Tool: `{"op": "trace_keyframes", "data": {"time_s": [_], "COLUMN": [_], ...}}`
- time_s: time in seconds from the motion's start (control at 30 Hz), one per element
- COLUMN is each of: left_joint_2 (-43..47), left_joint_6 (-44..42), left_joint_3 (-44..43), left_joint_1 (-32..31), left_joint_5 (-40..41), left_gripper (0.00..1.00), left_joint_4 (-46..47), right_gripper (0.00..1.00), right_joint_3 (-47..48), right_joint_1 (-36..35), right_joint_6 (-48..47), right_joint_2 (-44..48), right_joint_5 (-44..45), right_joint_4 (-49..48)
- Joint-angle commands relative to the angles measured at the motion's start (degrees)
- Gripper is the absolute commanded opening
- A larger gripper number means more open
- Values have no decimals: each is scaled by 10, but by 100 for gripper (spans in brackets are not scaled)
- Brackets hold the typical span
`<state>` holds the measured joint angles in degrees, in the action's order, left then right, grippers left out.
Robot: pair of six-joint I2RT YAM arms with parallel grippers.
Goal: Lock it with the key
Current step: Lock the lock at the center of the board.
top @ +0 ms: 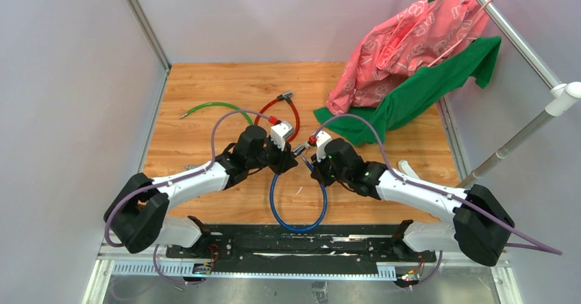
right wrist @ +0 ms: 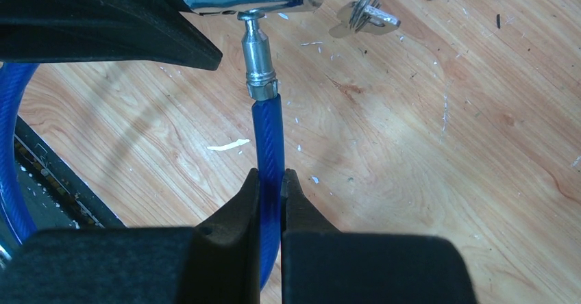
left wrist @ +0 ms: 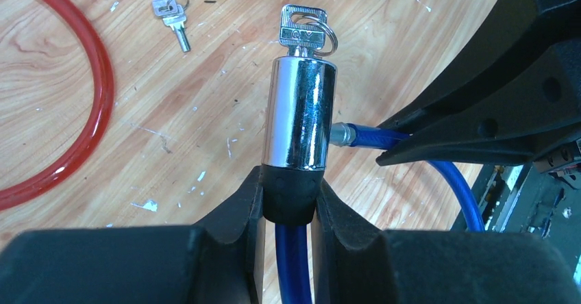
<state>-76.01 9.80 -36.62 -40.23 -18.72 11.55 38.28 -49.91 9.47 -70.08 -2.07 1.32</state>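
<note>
Scratched wooden tabletop [top: 205, 92], grey walls [top: 68, 78].
I see key [left wrist: 303, 33] seated in chrome cylinder [left wrist: 299, 112], coaxial, bow away; left gripper [left wrist: 289, 182] clamps its collar, right gripper [right wrist: 270, 178] pinches blue cable [right wrist: 268, 133].

The left arm [top: 199, 177] and the right arm [top: 411, 184] both stretch forward from their bases and bend inward, so their wrists face each other at the middle. The left pincer [left wrist: 289, 193] and the right pincer [right wrist: 270, 181] stand tip to tip, just apart. The left pincer's fingers [left wrist: 240, 208] are closed on the black collar of the lock barrel [left wrist: 299, 112]. The right pincer's fingers [right wrist: 236, 208] are clamped on the blue cable [right wrist: 268, 133] just below its metal pin. In the top view both wrists tilt down.
</note>
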Motion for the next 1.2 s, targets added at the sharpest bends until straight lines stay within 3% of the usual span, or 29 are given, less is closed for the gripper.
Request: {"op": "trace_keyframes", "data": {"time_s": [0.0, 0.3, 0.47, 0.7, 0.87, 0.97, 1.17], "left_joint_2": [-3, -8, 3, 8, -7, -6, -2], "left_joint_6": [2, -28, -76, -140, -204, -248, -304], "left_joint_3": [3, 3, -1, 4, 12, 4, -55], "left_joint_1": [-12, -11, -26, -46, -48, -48, -57], "left_joint_5": [13, 36, -24, -106, -81, -105, -122], "left_gripper": [0, 0, 0, 0, 0, 0, 0], "left_joint_4": [21, 9, 13, 12, 11, -10, -72], "right_gripper": [0, 0, 0, 0, 0, 0, 0], "right_joint_3": [13, 7, 5, 23, 41, 47, 83], "right_joint_1": [-12, -12, -12, -11, -10, -10, -11], "right_joint_6": [8, 9, 12, 6, -6, -1, -23], "right_joint_2": [18, 44, 32, 1, 9, 16, -18], "right_joint_5": [-27, -18, -10, 36, 78, 102, 90], "right_joint_4": [-31, -16, -35, -92, -155, -209, -273]}}
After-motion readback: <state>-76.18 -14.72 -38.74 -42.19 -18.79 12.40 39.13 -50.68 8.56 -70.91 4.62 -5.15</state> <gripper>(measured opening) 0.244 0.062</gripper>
